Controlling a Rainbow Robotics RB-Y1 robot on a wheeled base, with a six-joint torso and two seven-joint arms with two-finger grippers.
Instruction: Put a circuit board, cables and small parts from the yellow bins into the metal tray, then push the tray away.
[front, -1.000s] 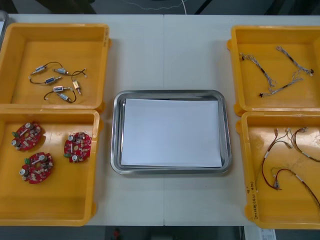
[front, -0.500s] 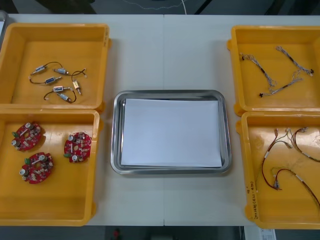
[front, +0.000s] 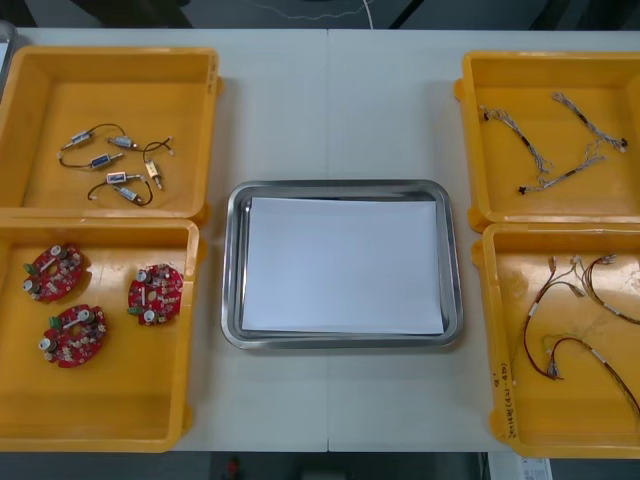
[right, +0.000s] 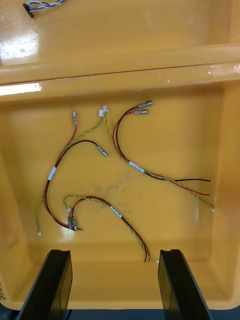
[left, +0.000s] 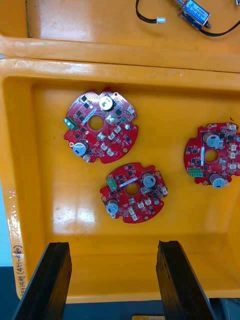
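Note:
The metal tray, white inside, lies at the table's middle between the yellow bins. Three round red circuit boards rest in the near left bin. My left gripper hovers open above that bin's near wall, with a circuit board just beyond its fingers. Red and yellow cables lie in the near right bin. My right gripper hangs open over that bin's near side, the red and yellow cables spread ahead of it.
The far left bin holds black cables with small metal parts. Twisted blue and white cables lie in the far right bin. Bare table stretches beyond the tray towards the far edge.

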